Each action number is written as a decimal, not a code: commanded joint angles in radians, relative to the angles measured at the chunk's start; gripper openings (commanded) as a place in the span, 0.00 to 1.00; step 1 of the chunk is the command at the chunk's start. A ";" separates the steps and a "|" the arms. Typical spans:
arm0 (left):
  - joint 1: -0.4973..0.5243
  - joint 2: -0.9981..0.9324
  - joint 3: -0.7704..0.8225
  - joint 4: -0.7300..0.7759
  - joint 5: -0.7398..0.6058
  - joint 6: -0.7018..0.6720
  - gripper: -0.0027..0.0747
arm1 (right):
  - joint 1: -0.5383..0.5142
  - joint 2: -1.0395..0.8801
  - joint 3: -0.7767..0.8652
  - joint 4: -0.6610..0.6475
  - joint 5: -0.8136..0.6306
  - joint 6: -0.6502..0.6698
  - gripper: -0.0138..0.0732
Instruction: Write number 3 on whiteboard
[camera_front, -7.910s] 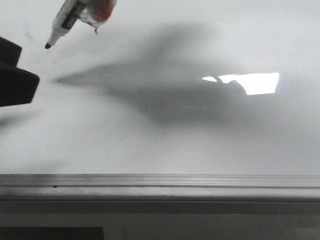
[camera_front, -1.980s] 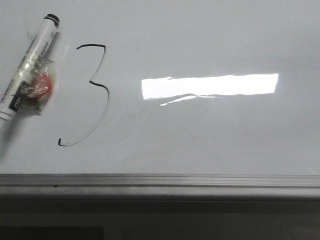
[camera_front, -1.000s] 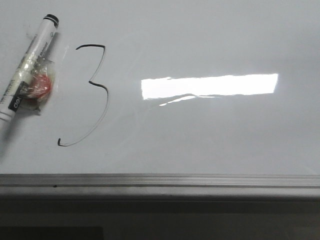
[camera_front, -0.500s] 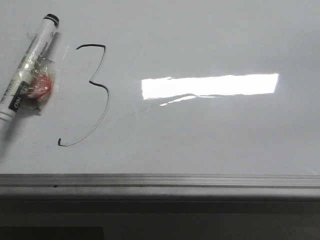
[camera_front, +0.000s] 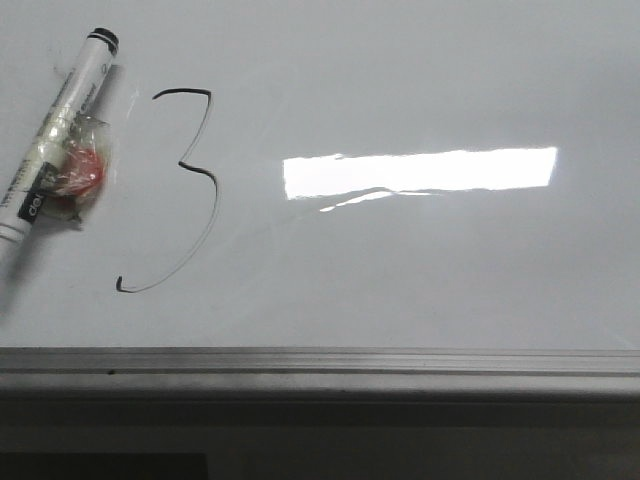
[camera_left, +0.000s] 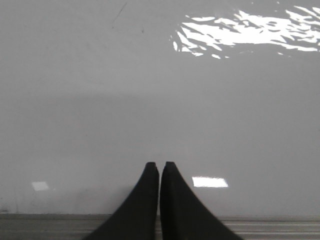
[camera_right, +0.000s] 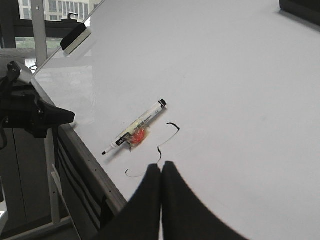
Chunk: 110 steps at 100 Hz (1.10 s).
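Observation:
The number 3 (camera_front: 214, 200) is a thin black line on the whiteboard (camera_front: 420, 270), at its left part near the front edge. It also shows in the right wrist view (camera_right: 159, 151), just beyond my right gripper (camera_right: 161, 165), which is shut and empty above the board. A white marker (camera_front: 58, 130) with black ends and a red taped lump lies flat on the board left of the 3, and shows in the right wrist view too (camera_right: 135, 128). My left gripper (camera_left: 159, 165) is shut and empty over bare board near the edge strip.
A grey metal edge strip (camera_front: 320, 360) runs along the board's front. A bright light reflection (camera_front: 420, 172) lies right of the 3. A board eraser (camera_right: 76, 39) sits at the far corner. The left arm (camera_right: 35, 112) hangs off the board's side.
Since the oldest frame the 3 has appeared on the board, and the marker, then held up in the air, now lies flat. Over the last two seconds nothing has moved.

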<state>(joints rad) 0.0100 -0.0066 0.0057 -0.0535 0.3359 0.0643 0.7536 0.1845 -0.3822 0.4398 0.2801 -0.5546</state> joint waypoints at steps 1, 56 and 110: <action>0.003 -0.024 0.033 -0.012 -0.052 -0.010 0.01 | -0.006 0.008 -0.025 0.008 -0.101 0.017 0.08; 0.003 -0.024 0.033 -0.012 -0.052 -0.010 0.01 | -0.442 0.010 0.060 -0.477 -0.151 0.540 0.08; 0.003 -0.024 0.033 -0.012 -0.052 -0.010 0.01 | -0.955 -0.214 0.393 -0.461 -0.127 0.547 0.08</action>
<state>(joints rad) 0.0115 -0.0066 0.0057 -0.0541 0.3359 0.0643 -0.1966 0.0125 -0.0262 -0.0196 0.2217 -0.0075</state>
